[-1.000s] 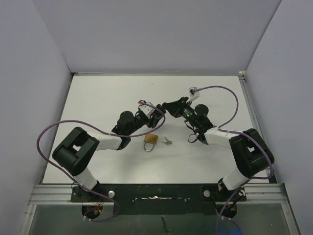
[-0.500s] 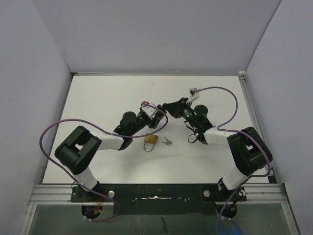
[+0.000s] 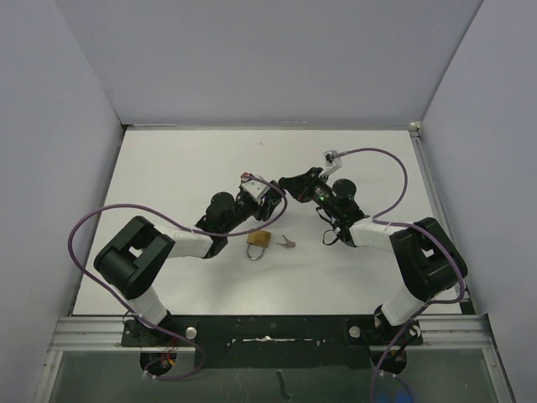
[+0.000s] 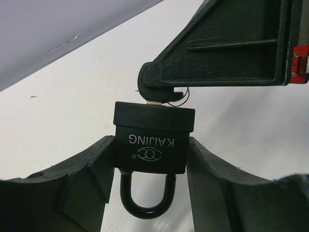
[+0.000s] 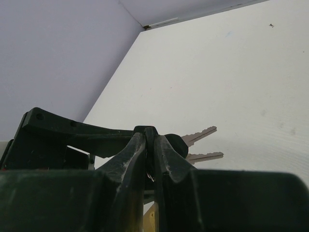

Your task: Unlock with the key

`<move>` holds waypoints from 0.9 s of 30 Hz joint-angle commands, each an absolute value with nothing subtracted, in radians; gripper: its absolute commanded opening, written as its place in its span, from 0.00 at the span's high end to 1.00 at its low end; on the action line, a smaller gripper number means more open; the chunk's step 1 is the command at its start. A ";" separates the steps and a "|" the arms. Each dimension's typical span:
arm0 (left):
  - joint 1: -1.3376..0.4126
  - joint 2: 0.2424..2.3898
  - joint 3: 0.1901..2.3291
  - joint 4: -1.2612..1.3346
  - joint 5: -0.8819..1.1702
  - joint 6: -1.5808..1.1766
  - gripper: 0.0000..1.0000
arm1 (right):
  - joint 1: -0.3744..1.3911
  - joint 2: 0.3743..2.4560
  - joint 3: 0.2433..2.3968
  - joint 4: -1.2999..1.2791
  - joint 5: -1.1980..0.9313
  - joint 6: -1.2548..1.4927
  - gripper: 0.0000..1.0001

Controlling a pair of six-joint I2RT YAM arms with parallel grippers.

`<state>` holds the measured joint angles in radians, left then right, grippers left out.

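Observation:
My left gripper (image 4: 150, 162) is shut on a black padlock (image 4: 153, 140) marked KAIJING, gripping its body on both sides. The padlock's black shackle (image 4: 145, 200) points back toward the wrist and looks closed. My right gripper (image 5: 150, 141) is shut on the black head of a key (image 5: 150, 133). In the left wrist view the key's metal blade (image 4: 161, 100) enters the padlock's keyhole end. Two spare keys (image 5: 202, 135) hang from the same ring. In the top view the two grippers meet at mid-table, left gripper (image 3: 270, 204) and right gripper (image 3: 287, 185).
A brass padlock (image 3: 258, 243) with a small bunch of keys (image 3: 287, 243) lies on the white table (image 3: 168, 176) just in front of the grippers. Purple cables loop beside both arms. Grey walls stand at the left, back and right.
The left arm has barely moved. The right arm, brass padlock and loose keys have not moved.

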<state>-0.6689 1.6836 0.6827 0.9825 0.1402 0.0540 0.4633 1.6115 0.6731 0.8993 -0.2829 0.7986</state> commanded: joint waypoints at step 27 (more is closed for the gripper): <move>-0.672 1.614 0.704 1.516 -0.118 -0.071 1.00 | 0.541 1.668 0.693 0.499 -0.624 0.816 1.00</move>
<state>-0.6891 1.6833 0.6212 1.0134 0.0551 -0.0494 0.4641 1.6299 0.7387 0.7376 -0.3489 0.7986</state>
